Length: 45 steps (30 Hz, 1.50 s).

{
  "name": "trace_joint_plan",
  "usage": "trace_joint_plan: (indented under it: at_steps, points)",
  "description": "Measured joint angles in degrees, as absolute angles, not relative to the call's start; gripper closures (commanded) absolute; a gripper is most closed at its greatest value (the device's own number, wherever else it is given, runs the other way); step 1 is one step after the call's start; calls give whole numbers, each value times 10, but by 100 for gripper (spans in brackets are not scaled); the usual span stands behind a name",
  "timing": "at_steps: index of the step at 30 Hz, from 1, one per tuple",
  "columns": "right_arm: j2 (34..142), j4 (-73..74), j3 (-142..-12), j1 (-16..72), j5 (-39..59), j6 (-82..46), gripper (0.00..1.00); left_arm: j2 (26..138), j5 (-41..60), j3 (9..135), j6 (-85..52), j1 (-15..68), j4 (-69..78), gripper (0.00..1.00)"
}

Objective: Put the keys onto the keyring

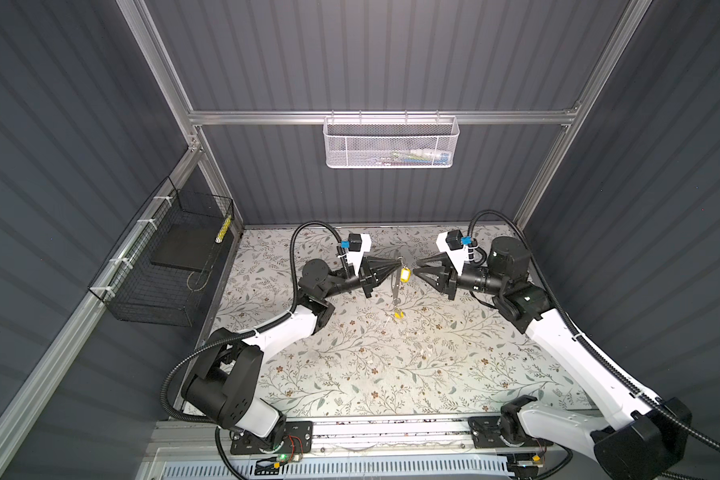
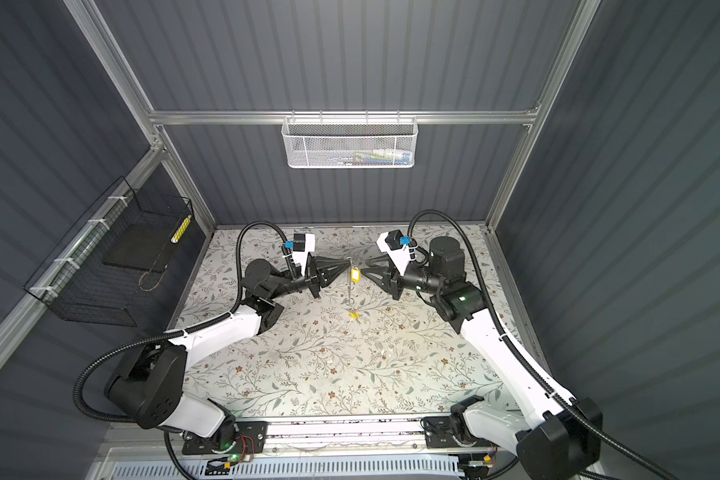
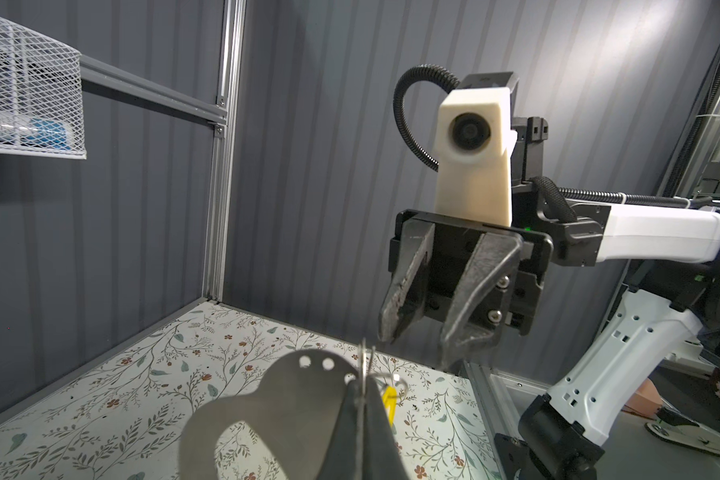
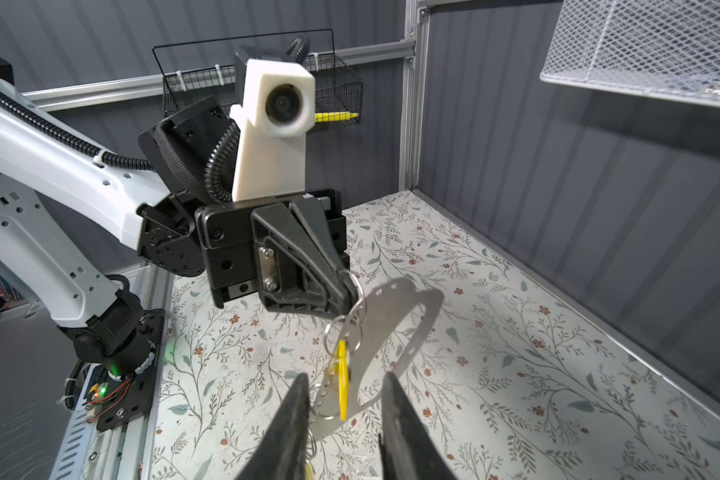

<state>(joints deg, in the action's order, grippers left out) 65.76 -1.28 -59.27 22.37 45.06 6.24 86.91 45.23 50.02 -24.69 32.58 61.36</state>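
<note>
In both top views my left gripper (image 1: pixel 395 266) (image 2: pixel 347 262) is pinched shut on the top of the keyring (image 1: pixel 396 291) (image 2: pixel 350 291), which hangs edge-on over the table (image 1: pixel 371 374). The upper key (image 1: pixel 405 274) (image 2: pixel 354 274) dangles near its top, and the lower key (image 1: pixel 399 314) (image 2: pixel 353 314) is at its bottom end. My right gripper (image 1: pixel 418 266) (image 2: pixel 364 270) faces it, just beside.

From the left wrist, my left gripper (image 3: pixel 363 390) clamps the keyring (image 3: pixel 292 386), with the upper key (image 3: pixel 389 401) just past it. My right gripper (image 3: pixel 418 345) is partly open and empty.

From the right wrist, the keyring (image 4: pixel 416 324) hangs from my left gripper (image 4: pixel 348 291). The upper key (image 4: pixel 341 365) sits on wire rings between my parted right fingers (image 4: pixel 296 415), which grip nothing.
</note>
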Motion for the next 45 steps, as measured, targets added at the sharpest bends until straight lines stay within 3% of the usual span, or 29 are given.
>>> trace_joint_plan:
  at_steps: [17,45]
  points:
    - [698,2,-608,223,487,65,73,883,492,500,-263,326,629,100]
    - [718,21,-619,225,523,60,86,899,509,504,-292,326,663,100]
